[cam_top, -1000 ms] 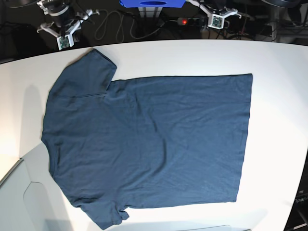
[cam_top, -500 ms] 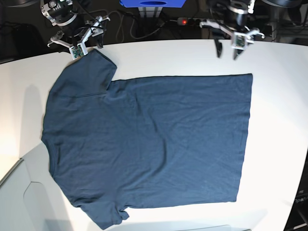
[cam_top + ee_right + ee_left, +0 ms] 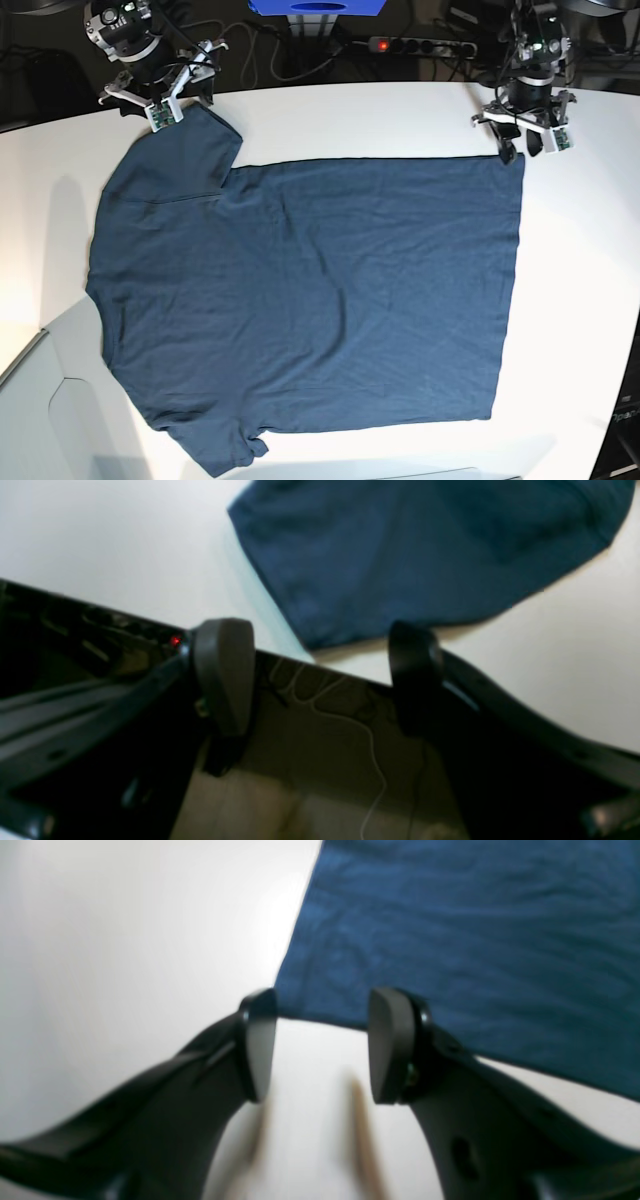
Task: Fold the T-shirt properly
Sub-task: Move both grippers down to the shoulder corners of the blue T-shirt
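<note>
T-shirt [image 3: 300,300] lies flat on the worktop [image 3: 580,250]. Left end effector [image 3: 320,1050], jaws apart, hovers at the hem corner; right end effector [image 3: 320,675], also apart, sits off the sleeve. Either could pinch only worktop, or bunch the cloth.

L gripper [image 3: 521,152]: was parked off the table behind the far edge 1 s ago, moved out over the white table [image 3: 580,250] at 0.5 s, now down at the far hem corner of the T-shirt [image 3: 310,300]. Jaws went from closed to spread; wrist view puts the corner between the fingers [image 3: 390,1050], prob. not yet touching (blurred).

R gripper [image 3: 160,98]: came fwd from its parked spot to the far sleeve edge, jaws now apart, sleeve tip just ahead of them.
</note>
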